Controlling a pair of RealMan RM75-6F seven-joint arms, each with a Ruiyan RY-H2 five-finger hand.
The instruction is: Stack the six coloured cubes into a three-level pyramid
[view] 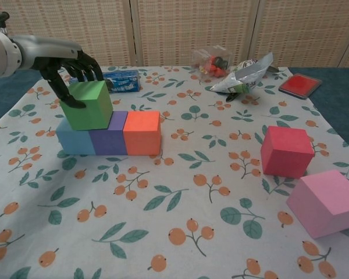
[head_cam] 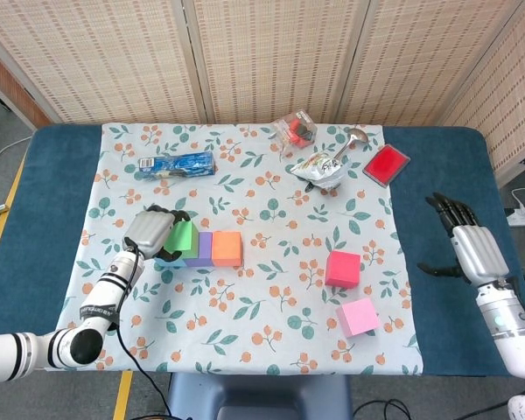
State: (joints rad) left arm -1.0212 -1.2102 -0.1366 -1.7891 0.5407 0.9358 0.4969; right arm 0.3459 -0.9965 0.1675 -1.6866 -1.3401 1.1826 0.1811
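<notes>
left hand point(view: 67, 70) gripping green cube point(view: 90, 104) — atop blue cube point(view: 74, 142)

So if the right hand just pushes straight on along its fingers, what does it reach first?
Either the red case or nothing, depending on the hand's height. The right hand hangs open over bare blue table, fingers aimed at the far edge; the red case lies ahead of them. Height is unclear.

I'm seeing blue point(view: 74, 142), purple point(view: 110, 135) and orange point(view: 143, 132) cubes sitting touching in a row — green cube point(view: 88, 104) resting slightly tilted on top; red point(view: 287, 151) and pink point(view: 327, 202) cubes lying apart.
</notes>
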